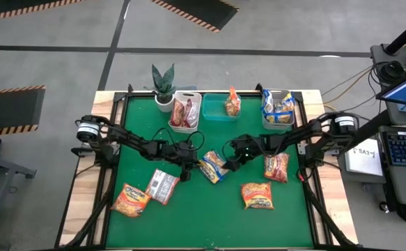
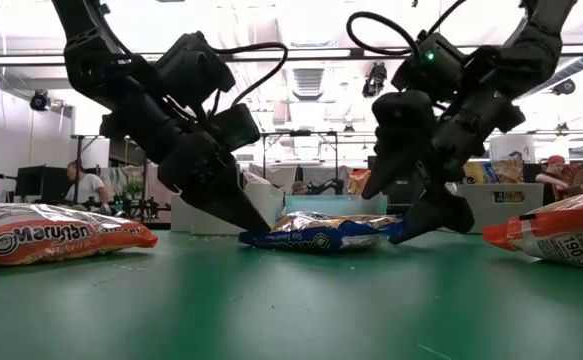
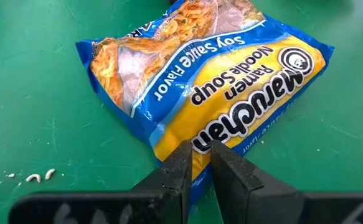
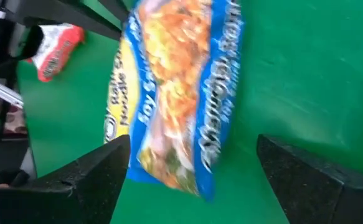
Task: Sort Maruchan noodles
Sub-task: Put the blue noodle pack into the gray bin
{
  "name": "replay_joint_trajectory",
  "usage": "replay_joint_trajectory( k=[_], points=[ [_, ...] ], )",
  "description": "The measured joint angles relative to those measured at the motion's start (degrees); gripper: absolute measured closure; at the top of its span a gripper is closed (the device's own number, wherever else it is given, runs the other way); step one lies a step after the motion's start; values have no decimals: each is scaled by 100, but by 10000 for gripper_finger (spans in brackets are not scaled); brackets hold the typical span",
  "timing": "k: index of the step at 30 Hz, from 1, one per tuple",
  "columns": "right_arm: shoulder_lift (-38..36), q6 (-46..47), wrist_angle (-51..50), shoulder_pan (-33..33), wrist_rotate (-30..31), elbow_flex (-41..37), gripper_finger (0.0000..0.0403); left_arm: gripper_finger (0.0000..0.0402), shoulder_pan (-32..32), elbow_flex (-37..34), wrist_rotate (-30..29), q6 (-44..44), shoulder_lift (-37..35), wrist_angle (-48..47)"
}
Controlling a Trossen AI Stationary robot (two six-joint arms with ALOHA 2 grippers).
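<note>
Here the left claw (image 3: 197, 163) pinches the blue noodle packet's (image 3: 200, 81) edge, while the right claw (image 4: 193, 168) stands spread wide beside it.

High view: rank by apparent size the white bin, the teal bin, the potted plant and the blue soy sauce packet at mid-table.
1. White bin, holding red packets: largest.
2. Teal bin and potted plant: look alike, so unranked.
3. Blue soy sauce packet: smallest, partly hidden by the left gripper and right gripper.

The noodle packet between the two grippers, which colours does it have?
The noodle packet is blue with a yellow band, clearest in the left wrist view.
</note>
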Motion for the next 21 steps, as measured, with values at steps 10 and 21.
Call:
replay_joint_trajectory(
  k=[10,21],
  points=[
    [864,-101,1436,80,-144,177,75,362,6,-10,-2,-12,4,-11],
    [1110,-366,2285,81,-175,316,77,362,28,-20,-2,6,15,34]
  ],
)
